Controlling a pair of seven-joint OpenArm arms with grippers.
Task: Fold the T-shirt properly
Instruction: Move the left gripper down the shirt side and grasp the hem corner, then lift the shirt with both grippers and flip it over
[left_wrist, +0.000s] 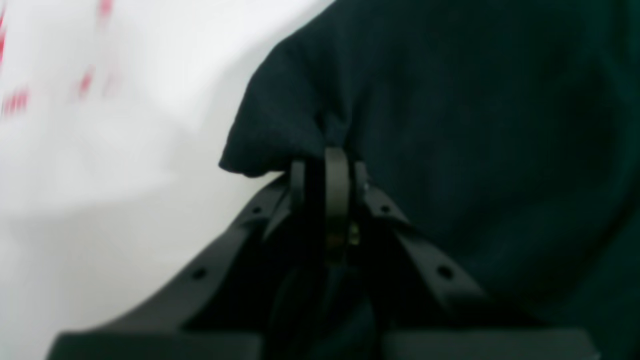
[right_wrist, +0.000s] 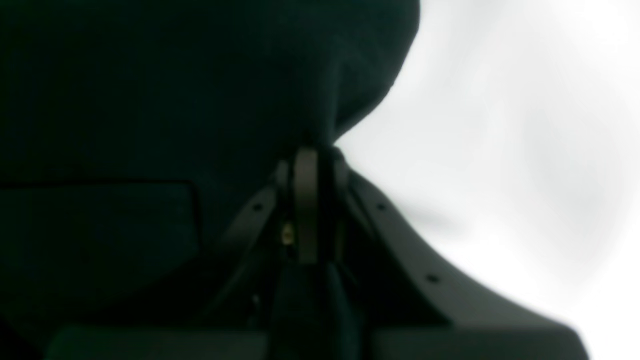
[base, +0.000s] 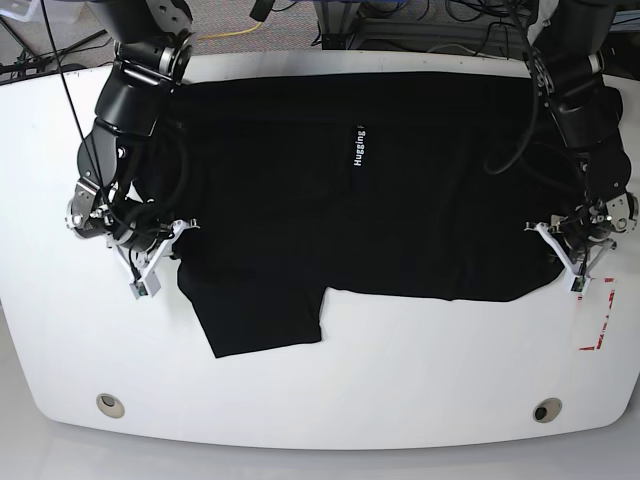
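Note:
The black T-shirt (base: 350, 200) lies spread across the white table (base: 400, 370), with a small white label (base: 360, 147) near its middle and one flap (base: 260, 320) reaching toward the front. No orange print shows. My left gripper (base: 548, 245) is at the shirt's right edge. In the left wrist view the gripper (left_wrist: 330, 160) is shut on a bunched fold of the black fabric (left_wrist: 450, 125). My right gripper (base: 178, 240) is at the shirt's left edge. In the right wrist view the gripper (right_wrist: 310, 150) is shut on the fabric (right_wrist: 200, 75) too.
Red marks (base: 598, 320) are on the table near the right edge, by my left gripper. Two round holes (base: 110, 404) (base: 546, 410) sit near the front edge. Cables and equipment (base: 420, 20) lie behind the table's far edge.

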